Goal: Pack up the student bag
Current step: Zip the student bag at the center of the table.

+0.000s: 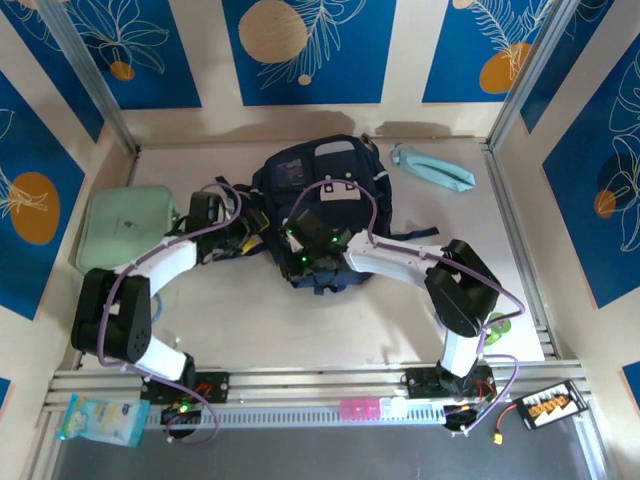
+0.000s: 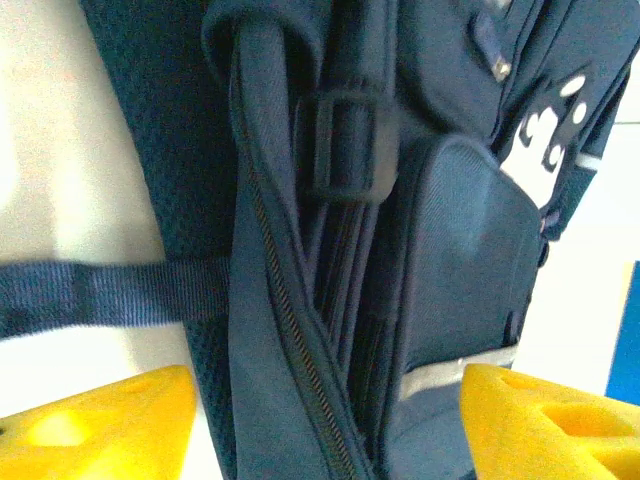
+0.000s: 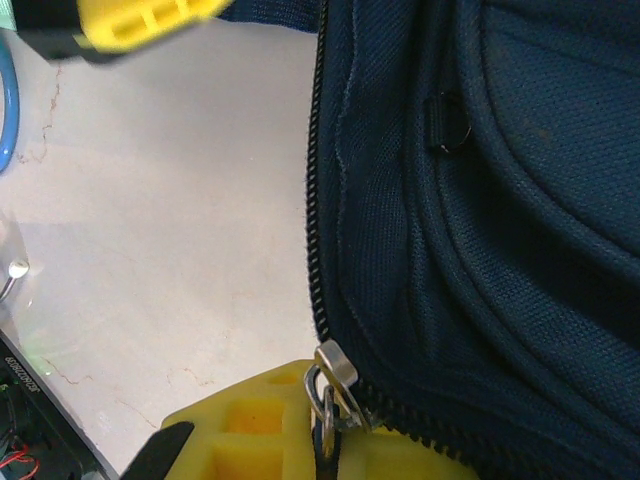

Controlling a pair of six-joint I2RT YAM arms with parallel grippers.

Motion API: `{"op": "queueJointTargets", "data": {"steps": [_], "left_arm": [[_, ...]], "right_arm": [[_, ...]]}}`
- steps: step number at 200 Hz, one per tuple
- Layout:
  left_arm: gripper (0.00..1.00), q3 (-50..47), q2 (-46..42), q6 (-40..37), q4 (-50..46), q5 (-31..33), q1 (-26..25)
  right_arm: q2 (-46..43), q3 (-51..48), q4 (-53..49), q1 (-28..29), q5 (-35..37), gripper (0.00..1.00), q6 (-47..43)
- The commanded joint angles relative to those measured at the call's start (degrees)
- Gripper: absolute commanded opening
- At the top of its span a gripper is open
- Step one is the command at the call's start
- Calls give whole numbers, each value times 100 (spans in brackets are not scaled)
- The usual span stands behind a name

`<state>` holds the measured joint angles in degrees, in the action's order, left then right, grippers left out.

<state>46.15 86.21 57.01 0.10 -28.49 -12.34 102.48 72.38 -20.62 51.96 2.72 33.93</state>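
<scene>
Pale table [image 1: 300, 320], several things lying on it.
We take the navy student bag [image 1: 310, 165], flat at approx. mid-table, as our ref. pt. Left of the bag, near but apart, is a mint-green flat case [image 1: 125, 228] by the table's edge. Back-right of the bag lies a light-blue pouch [image 1: 432, 168], slantwise. Well off to the bag's front-right sits a small green round item [image 1: 497, 325], too small to ID. The tabletop shows hairline cracks.

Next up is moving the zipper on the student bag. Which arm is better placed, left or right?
Right. The right gripper is shut on the zipper pull of the student bag, so it can probably just drag. The left gripper is open, straddling the bag's side edge and holding nothing.
</scene>
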Motion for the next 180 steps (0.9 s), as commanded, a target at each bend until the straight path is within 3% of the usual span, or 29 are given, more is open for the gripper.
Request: {"op": "queueJointTargets", "data": {"steps": [1, 56, 115, 180], "left_arm": [[65, -192, 125, 833, 918, -582, -106], [46, -268, 559, 1099, 1377, -667, -179], [1, -241, 863, 1138, 1664, -482, -201], [0, -12, 782, 645, 1083, -164, -173]], "right_arm": [[-13, 233, 15, 32, -233, 0, 52], [-23, 168, -138, 73, -309, 0, 61], [-143, 189, -760, 64, -148, 0, 301], [-888, -306, -1858, -189, 383, 4, 725]]}}
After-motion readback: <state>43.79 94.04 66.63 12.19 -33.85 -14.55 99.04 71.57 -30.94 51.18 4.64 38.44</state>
